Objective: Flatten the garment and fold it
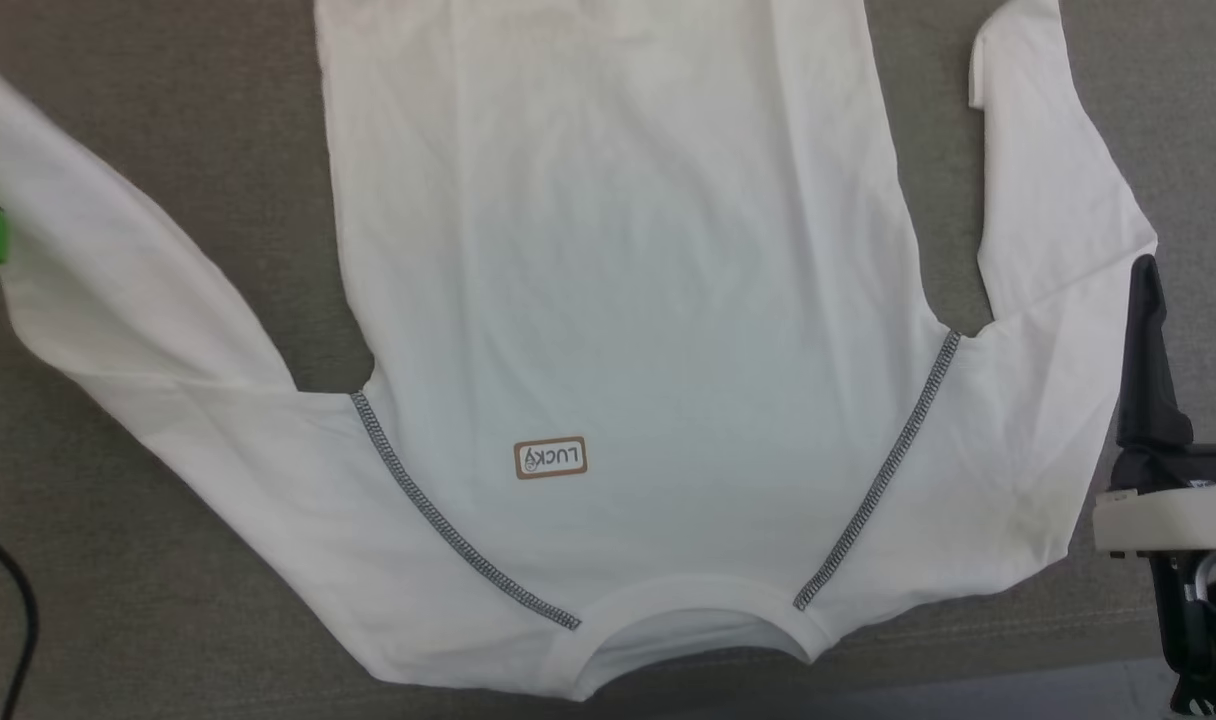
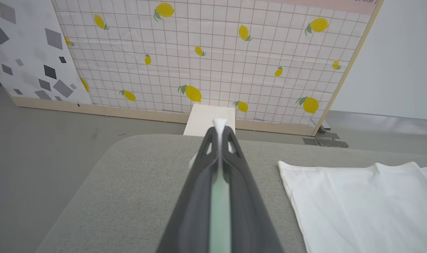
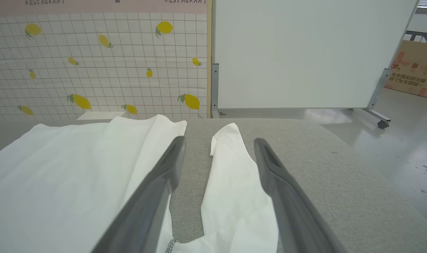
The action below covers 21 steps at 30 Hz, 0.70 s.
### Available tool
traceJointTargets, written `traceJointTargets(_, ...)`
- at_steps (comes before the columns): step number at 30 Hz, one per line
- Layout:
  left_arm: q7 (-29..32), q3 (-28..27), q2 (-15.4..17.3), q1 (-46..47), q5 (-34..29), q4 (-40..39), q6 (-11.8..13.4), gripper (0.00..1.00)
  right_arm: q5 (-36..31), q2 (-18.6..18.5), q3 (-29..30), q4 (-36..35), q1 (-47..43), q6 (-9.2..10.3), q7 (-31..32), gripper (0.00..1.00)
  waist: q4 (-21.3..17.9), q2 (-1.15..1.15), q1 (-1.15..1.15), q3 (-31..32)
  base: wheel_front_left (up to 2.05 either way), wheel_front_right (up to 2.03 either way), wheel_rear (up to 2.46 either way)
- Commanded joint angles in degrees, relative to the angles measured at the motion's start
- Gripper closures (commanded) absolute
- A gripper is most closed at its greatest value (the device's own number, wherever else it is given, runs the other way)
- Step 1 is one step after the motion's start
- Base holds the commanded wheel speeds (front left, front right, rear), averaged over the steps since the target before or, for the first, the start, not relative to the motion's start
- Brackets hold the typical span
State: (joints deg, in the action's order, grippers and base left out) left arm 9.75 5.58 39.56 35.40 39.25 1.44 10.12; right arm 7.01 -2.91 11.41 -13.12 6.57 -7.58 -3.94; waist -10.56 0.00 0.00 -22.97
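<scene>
Broadly, the grey fabric-covered worktop (image 1: 168, 560) carries the garment (image 1: 618, 300). It is spread flat across the middle, with the hem toward the far edge and the ribbed neckline (image 1: 688, 610) at the near edge. The body lies smooth. The left sleeve (image 1: 118, 300) runs out toward the far left corner, and the right sleeve (image 1: 1058, 230) bends up along the right edge, its cuff folded over at the far end. The left claw (image 2: 219, 128) is closed tight close to the far edge, toward the left corner. A tuft of white cloth pokes out between its tips, so it has hold of the garment there. The right claw (image 3: 220, 140) stands wide open with nothing in it, one finger on each side of the right sleeve in the wrist view; whether it touches the cloth I cannot tell. Two lines of dark grey zigzag stitching (image 1: 448, 520) slant from the armpits to the neckline. A small tan-bordered label (image 1: 550, 458) sits on the chest, left of centre.
</scene>
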Motion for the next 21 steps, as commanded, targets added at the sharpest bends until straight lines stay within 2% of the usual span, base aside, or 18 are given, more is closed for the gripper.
traceJointTargets(1,0.08,0.61,-1.13,-1.35,1.18,-3.12,-0.07,1.00,-0.03,0.03,0.37,-0.66,-1.05,0.09,0.53,0.00,4.94,0.00,0.00,6.98,0.00,0.00,0.00)
traceJointTargets(6,2.12,6.03,-4.01,-2.36,0.29,-12.16,-0.20,1.00,0.08,0.03,0.98,-1.64,-2.75,0.09,1.76,0.00,5.83,0.00,0.00,10.21,0.00,0.00,0.00)
traceJointTargets(8,4.23,11.46,-7.68,-1.23,-0.81,-15.81,0.29,1.00,0.01,0.03,0.82,-2.04,-3.44,0.09,2.50,0.00,6.13,0.00,0.00,11.63,0.00,0.00,0.00)
traceJointTargets(10,5.09,14.81,-10.69,0.16,-1.13,-16.06,0.30,1.00,0.07,0.03,0.61,-2.20,-3.69,0.09,2.91,0.00,6.13,0.00,0.00,12.20,0.00,0.00,0.00)
traceJointTargets(15,4.87,21.97,-19.90,4.65,-0.86,-10.74,-0.76,1.00,0.47,0.03,0.07,-2.46,-4.17,0.09,3.43,0.00,5.51,0.00,0.00,12.54,0.00,0.00,0.00)
traceJointTargets(21,3.38,28.95,-30.62,10.23,-0.51,4.11,-3.62,1.00,1.24,0.03,-0.92,-2.34,-3.58,0.09,3.59,0.00,2.85,0.00,0.00,10.78,0.00,0.00,0.00)
